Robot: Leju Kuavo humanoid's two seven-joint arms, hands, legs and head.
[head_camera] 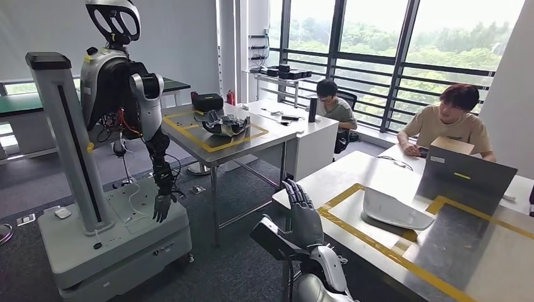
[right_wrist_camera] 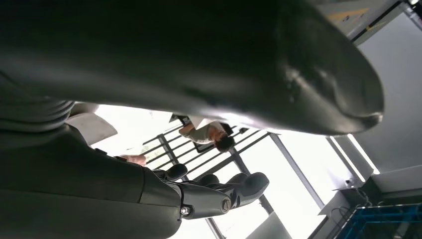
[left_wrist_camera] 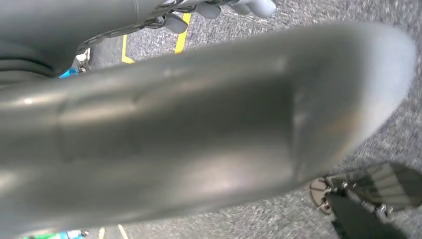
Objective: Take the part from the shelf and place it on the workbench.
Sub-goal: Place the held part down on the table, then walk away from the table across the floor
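Grey part looms blurred, leaving the left fingertips in view.

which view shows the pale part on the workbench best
The head view: the pale part lies partly on the yellow tape on the workbench. Whether either wrist view shows it cannot be told; both are blocked by blurred grey surfaces.

My R hand is up, fingers upright & apart, holding nothing; L hand too blurred to tell.
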